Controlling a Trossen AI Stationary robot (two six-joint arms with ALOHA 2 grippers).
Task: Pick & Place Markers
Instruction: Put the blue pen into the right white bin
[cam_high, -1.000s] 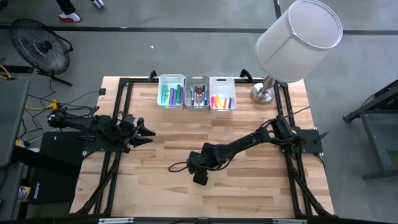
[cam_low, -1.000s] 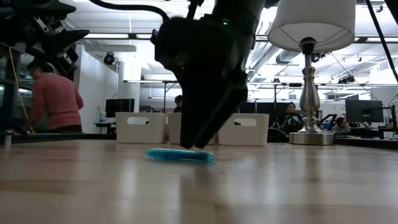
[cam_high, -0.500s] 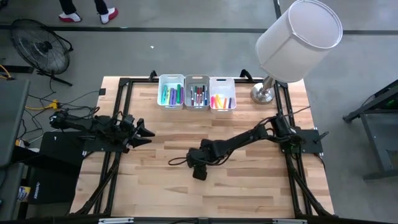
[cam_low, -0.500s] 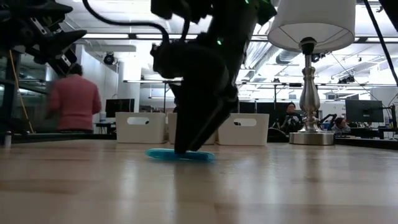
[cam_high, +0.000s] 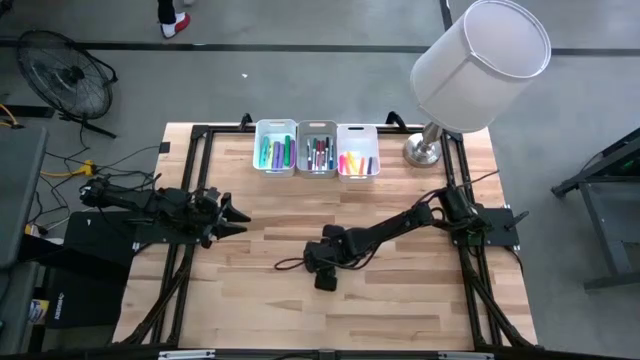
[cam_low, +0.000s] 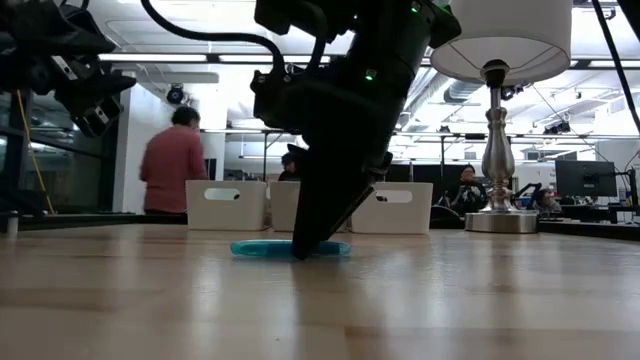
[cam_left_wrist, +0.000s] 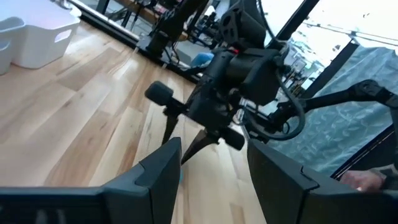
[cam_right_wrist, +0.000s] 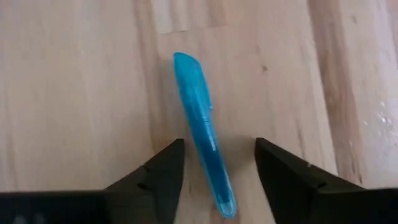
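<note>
A teal marker (cam_right_wrist: 202, 130) lies flat on the wooden table near its middle, and it also shows in the low view (cam_low: 262, 247). My right gripper (cam_right_wrist: 219, 144) points steeply down over it, open, with one finger on each side of the marker's near half and a gap on both sides. Its fingertips (cam_low: 305, 245) reach down to the table top. In the high view the right gripper (cam_high: 322, 270) covers the marker. My left gripper (cam_high: 238, 219) waits open above the table's left side, pointing level.
Three white bins (cam_high: 317, 165) stand in a row at the table's far edge, holding green, red and pink-yellow markers. A lamp with a white shade (cam_high: 480, 55) stands at the far right on its metal base (cam_high: 424, 152). People are in the room behind.
My right gripper has come down onto the teal marker, so that its fingertips now stand at table height on either side of it. The marker lies where it was. A person has walked to the right in the room behind.
</note>
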